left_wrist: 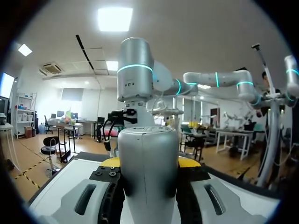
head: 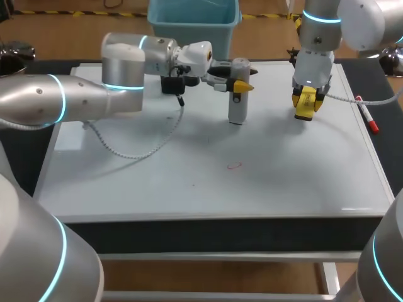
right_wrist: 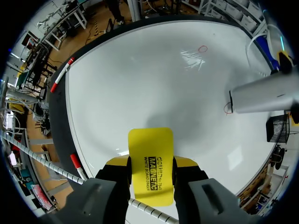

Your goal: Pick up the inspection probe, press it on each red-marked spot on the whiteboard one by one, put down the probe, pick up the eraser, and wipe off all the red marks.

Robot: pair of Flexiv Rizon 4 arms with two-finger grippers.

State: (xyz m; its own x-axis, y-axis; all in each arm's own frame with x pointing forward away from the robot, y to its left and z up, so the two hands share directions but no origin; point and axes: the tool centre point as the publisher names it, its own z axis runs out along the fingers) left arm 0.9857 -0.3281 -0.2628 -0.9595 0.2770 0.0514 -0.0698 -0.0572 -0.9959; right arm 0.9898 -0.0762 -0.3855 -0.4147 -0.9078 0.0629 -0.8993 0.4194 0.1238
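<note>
My left gripper (head: pixel 240 84) is shut on the grey cylindrical probe (head: pixel 237 104), which stands upright with its lower end above the whiteboard (head: pixel 283 189). In the left wrist view the probe (left_wrist: pixel 148 172) fills the gap between the fingers of the gripper (left_wrist: pixel 149 163). My right gripper (head: pixel 306 100) hangs over the board's far right, shut on the yellow eraser (head: pixel 305 111). From the right wrist, the eraser (right_wrist: pixel 150 163) sits in the gripper (right_wrist: pixel 151 162), and the probe (right_wrist: pixel 266 95) ends beside a small red mark (right_wrist: pixel 227 108). A second red mark (head: pixel 234 166) (right_wrist: pixel 202 48) lies mid-board.
A blue bin (head: pixel 192 22) stands behind the board. Red-capped markers (head: pixel 367 116) lie along the board's right edge, also seen as markers (right_wrist: pixel 62 74) from the right wrist. The left arm's cable (head: pixel 135 151) trails over the board's left part.
</note>
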